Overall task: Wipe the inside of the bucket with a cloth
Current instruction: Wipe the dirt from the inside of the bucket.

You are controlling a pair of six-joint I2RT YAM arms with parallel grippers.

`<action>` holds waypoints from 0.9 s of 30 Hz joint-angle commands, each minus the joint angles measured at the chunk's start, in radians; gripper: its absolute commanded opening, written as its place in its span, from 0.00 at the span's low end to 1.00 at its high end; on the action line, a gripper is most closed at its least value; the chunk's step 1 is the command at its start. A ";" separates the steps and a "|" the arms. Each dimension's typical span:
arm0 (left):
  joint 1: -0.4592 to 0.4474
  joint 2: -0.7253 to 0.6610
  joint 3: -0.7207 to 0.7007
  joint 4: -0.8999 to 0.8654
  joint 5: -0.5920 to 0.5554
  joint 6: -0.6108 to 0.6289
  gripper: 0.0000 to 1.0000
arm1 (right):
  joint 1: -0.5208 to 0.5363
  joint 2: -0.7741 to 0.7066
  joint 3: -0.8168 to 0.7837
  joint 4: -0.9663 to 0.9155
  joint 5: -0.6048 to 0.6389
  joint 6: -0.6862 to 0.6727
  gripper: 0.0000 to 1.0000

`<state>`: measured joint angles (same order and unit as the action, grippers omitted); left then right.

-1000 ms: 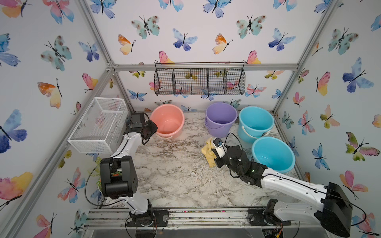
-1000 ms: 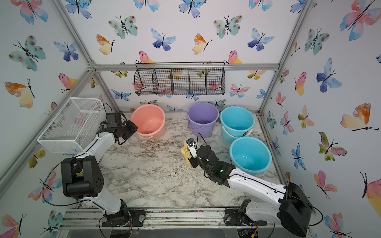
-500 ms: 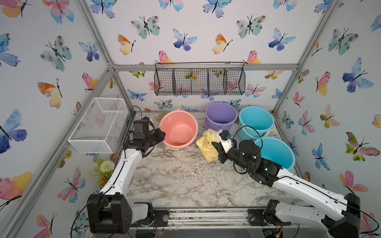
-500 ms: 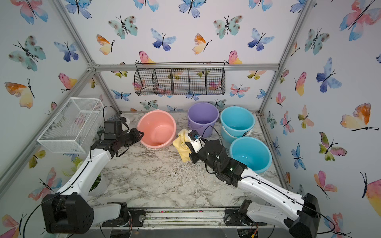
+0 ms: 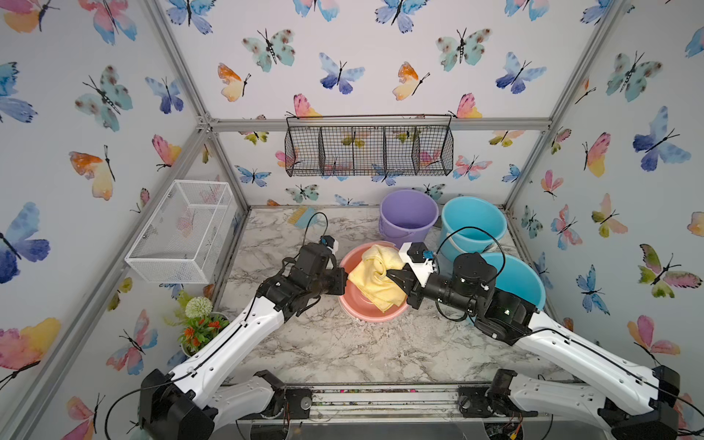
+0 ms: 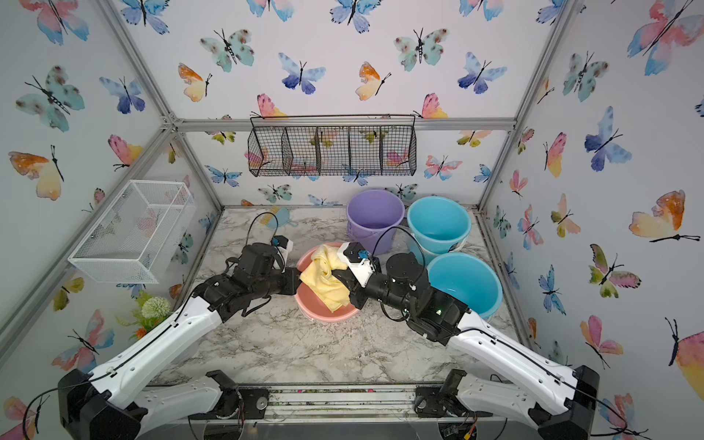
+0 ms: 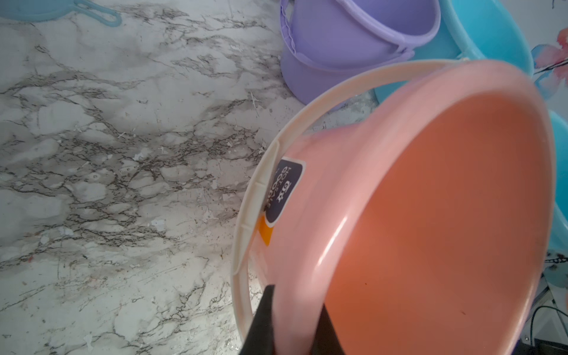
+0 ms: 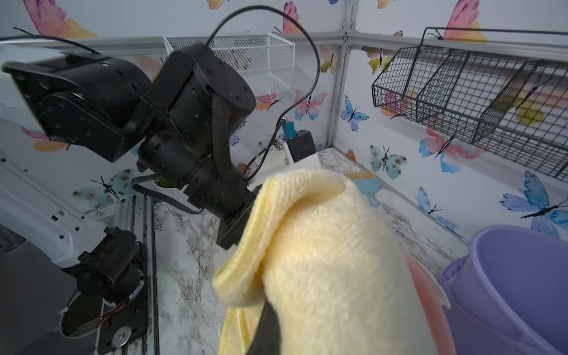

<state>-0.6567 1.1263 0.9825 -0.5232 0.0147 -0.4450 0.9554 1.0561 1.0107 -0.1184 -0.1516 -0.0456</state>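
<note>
My right hand [image 5: 391, 275] is closed tight on the cloth [image 5: 375, 280], with the dark fingers buried in a bunched fold, so most of the towel hangs free below the grip. It is thick-piled terry, soft, light and floppy. I judge it will drape and fold wherever I push it, so it needs pressing flat against the wall rather than trailing by a corner. A hold nearer its middle would give me a fuller pad, but this one should serve.

In both top views the cloth hangs over the mouth of the pink bucket [image 5: 360, 308]. I cannot tell whether its lower end is inside or touches the bottom.

My left hand [image 7: 293, 330] is clamped on the bucket's rim, one finger outside the wall and one inside, on the side away from my right hand. The plastic looks thin and smooth, glossy inside. I expect it to be light, a little springy, and ready to skate on the tabletop [image 5: 343, 343] once I rub. The rolled rim is the stiffest place to hold. The cream handle [image 7: 307, 116] lies folded down along the outside, too loose to steady anything.

My left hand is carrying the bucket over mid-tabletop, near a purple bucket [image 5: 408, 217] and two blue buckets [image 5: 472, 221].
</note>
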 commanded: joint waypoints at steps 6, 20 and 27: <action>-0.091 0.015 -0.017 0.013 -0.062 -0.061 0.00 | 0.013 0.030 -0.089 -0.140 0.024 -0.087 0.02; -0.162 0.001 -0.046 0.031 -0.084 -0.043 0.00 | 0.075 0.246 -0.156 -0.137 0.049 -0.248 0.02; -0.193 -0.017 -0.054 0.033 -0.112 -0.047 0.00 | 0.082 0.380 -0.144 -0.129 0.084 -0.307 0.02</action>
<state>-0.8436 1.1267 0.9379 -0.4957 -0.0715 -0.4747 1.0321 1.3922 0.8604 -0.2245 -0.1009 -0.2996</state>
